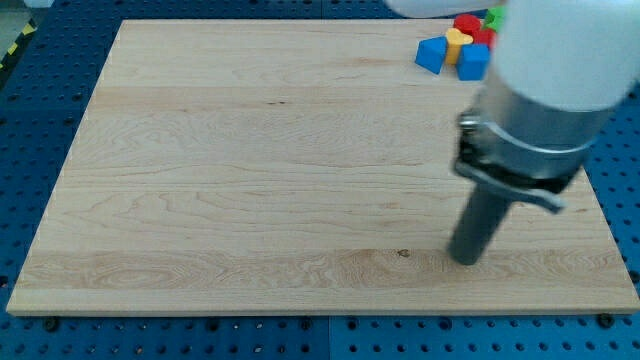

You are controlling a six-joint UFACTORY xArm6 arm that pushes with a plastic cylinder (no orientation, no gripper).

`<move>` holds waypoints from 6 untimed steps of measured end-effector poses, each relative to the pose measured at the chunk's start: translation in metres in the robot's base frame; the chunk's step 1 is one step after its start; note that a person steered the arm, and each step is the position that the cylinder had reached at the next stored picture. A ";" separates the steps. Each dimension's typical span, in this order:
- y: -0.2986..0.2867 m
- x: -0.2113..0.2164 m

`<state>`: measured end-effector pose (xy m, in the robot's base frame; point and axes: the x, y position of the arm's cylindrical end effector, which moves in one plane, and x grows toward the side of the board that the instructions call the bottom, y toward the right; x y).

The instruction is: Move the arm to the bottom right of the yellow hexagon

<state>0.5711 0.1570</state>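
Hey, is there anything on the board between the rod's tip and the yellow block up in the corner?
Nothing visible lies on the bare wood between my tip and the yellow block at the view's top right. But a blue block sits at the yellow one's bottom right, about where I am headed.

my tip [465, 258] well below yellow hexagon [457, 41], btm right.

Lab/robotics test bench: pale wood board [250, 160] on blue perforated mounting table [40, 330], yellow-black hazard tape [18, 42] far left, my arm's grey-white housing [555, 70] right, toy blocks.
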 end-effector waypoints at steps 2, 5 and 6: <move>0.113 -0.033; 0.151 -0.080; 0.188 -0.099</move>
